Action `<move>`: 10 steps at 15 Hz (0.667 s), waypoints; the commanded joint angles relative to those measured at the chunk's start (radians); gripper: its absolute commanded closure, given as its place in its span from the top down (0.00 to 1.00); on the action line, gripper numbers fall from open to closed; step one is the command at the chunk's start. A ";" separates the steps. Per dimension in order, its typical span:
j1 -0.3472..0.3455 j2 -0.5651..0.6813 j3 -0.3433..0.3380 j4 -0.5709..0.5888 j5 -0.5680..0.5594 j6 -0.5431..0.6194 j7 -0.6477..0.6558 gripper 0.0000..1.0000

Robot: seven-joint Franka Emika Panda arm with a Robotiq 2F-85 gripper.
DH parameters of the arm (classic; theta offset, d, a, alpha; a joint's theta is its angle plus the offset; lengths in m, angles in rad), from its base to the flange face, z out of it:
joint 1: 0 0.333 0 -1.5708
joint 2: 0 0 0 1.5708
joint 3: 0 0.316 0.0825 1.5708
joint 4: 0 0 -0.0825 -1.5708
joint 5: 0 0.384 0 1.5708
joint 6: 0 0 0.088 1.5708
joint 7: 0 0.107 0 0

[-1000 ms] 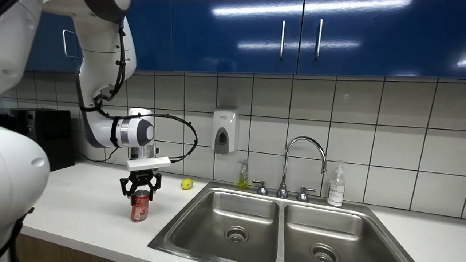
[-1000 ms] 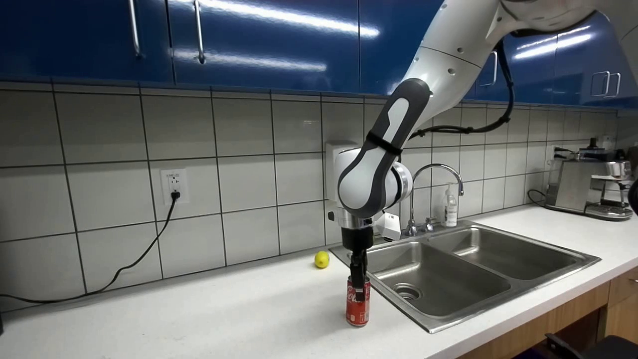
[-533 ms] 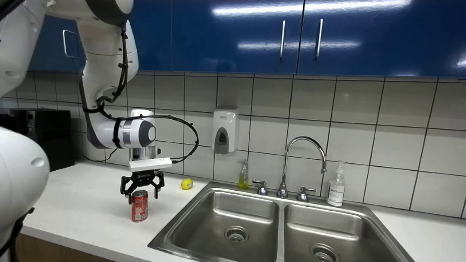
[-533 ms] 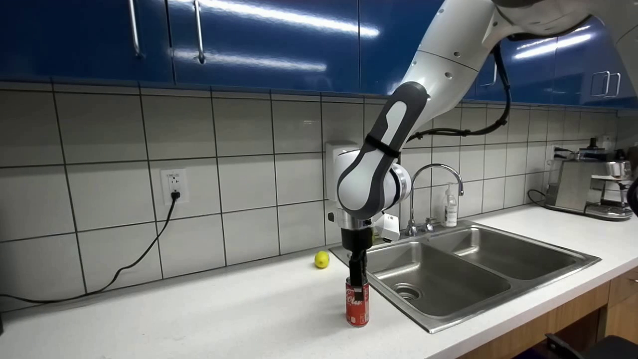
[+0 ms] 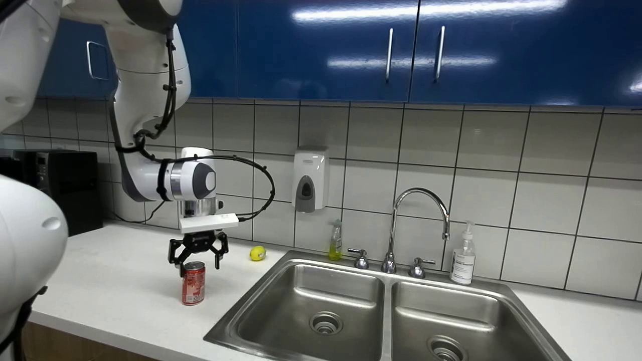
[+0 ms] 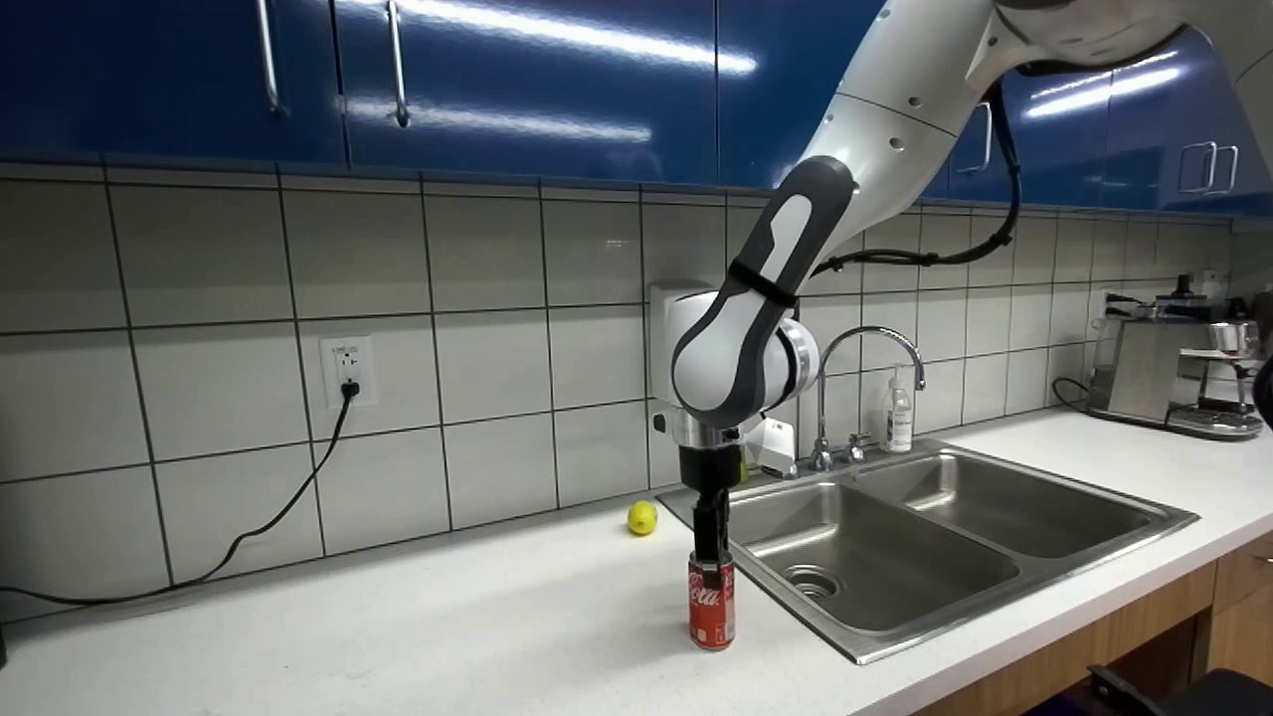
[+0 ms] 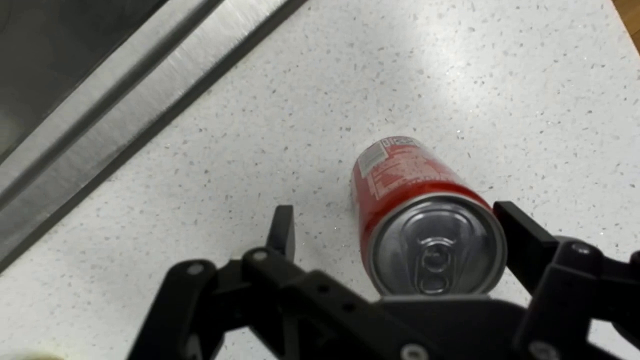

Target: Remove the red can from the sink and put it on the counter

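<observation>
The red can (image 5: pixel 193 286) stands upright on the white counter (image 6: pixel 418 636), left of the sink (image 5: pixel 273 281) in an exterior view. My gripper (image 7: pixel 395 224) is open and sits low over the can's top. In the wrist view the silver lid lies between the fingers (image 7: pixel 283 227), close to or touching the right one, with a wide gap on the left. The can's far lower side is hidden behind its lid, and part of the lid's near edge is covered by the gripper body.
A small yellow object (image 6: pixel 642 517) lies near the wall beside the sink. The chrome faucet (image 5: pixel 419 200) curves over the basins. A yellow-green bottle (image 5: pixel 335 240) and a pump bottle (image 5: pixel 463 258) stand at the sink's back edge. Blue cabinets (image 5: pixel 321 50) hang overhead.
The fingers have spread from around the can and let it go. My gripper has risen slightly and shifted a little to the right in an exterior view; the can stays standing on the counter.
</observation>
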 commanded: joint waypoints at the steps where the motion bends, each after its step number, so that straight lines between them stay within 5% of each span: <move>1: -0.018 -0.057 0.017 -0.020 0.008 -0.019 0.004 1.00; 10: -0.029 -0.126 0.009 -0.045 0.025 -0.022 -0.009 1.00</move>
